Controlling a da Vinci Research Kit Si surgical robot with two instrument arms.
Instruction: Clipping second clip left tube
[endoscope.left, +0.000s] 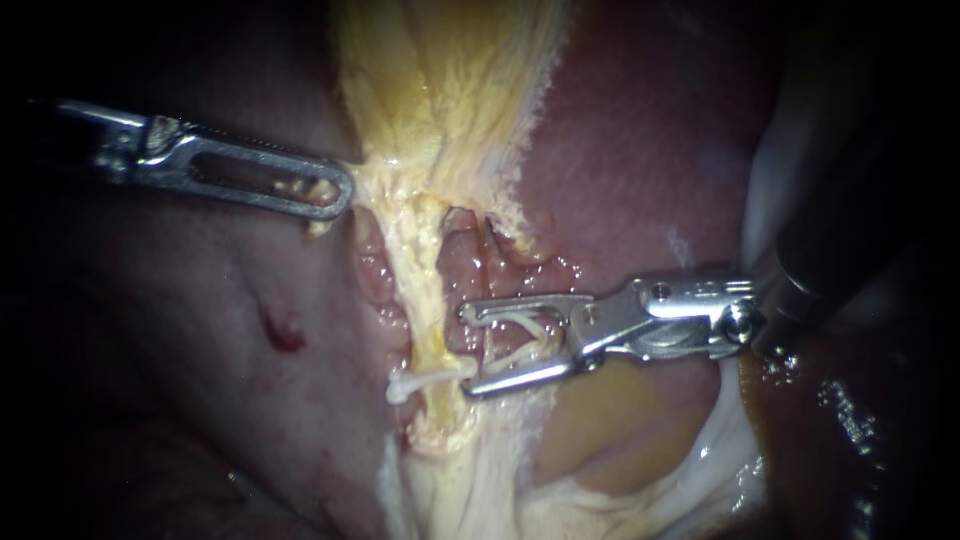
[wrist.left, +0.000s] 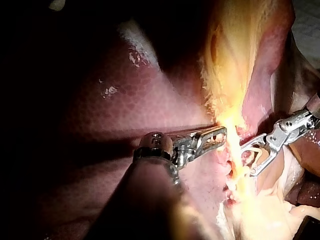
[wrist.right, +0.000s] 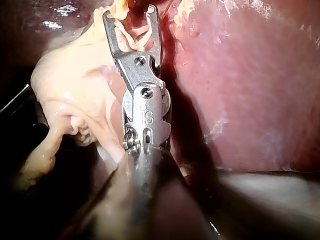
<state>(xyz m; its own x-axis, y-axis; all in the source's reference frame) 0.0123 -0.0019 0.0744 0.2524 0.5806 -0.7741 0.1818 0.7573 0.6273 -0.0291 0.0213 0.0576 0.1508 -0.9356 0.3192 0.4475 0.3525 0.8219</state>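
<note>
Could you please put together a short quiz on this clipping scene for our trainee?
1. What does the right instrument carry between its jaws? A a white clip; B a needle; C nothing.
2. True or false: a placed clip already sits on the tube.
3. Which instrument's jaws grip the yellow tissue?
Key: 1 A; 2 true; 3 the left instrument.
</note>
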